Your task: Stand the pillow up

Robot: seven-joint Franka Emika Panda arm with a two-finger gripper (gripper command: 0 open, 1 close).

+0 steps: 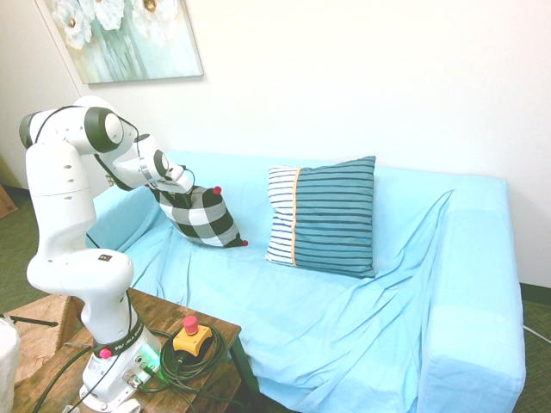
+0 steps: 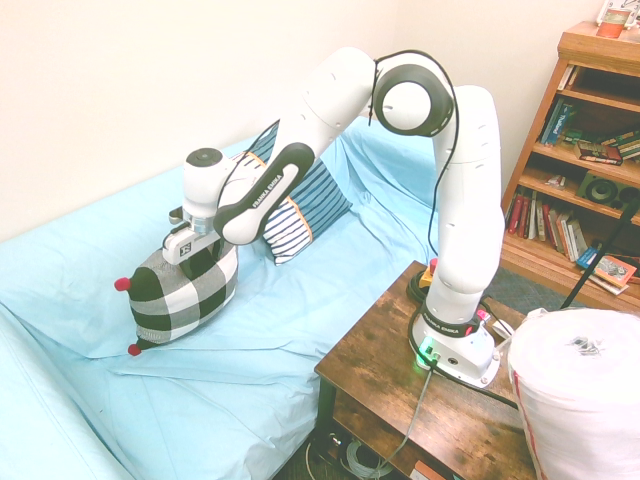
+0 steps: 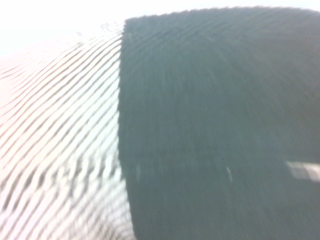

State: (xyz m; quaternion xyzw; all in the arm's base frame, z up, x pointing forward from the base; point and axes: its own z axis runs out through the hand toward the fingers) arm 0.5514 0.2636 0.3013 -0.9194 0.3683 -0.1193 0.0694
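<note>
The small black-and-white checked fabric cushion with red pom-poms at its corners point(image 1: 203, 217) is found on the couch draped in light blue cloth point(image 1: 336, 340), towards the end where the arm reaches in. It sits tilted, and a lower corner with its pom-pom is down near the seat.

The white two-finger gripper point(image 2: 190, 243) is at the cushion's upper edge, pointing downward. How far its jaws are open cannot be told, nor whether they have hold of the fabric; the cushion and the hand's own body hide them. The wrist view is blurred and filled by the cushion's weave, one dark check beside a paler one.

A larger square pillow, teal and white striped with an orange line point(image 1: 323, 218), leans upright against the backrest, apart from the checked cushion. The white jointed arm point(image 1: 65, 185) rises from the top of a brown wooden table point(image 2: 400, 400). A wooden bookcase holding books point(image 2: 590, 155) stands beyond it.
</note>
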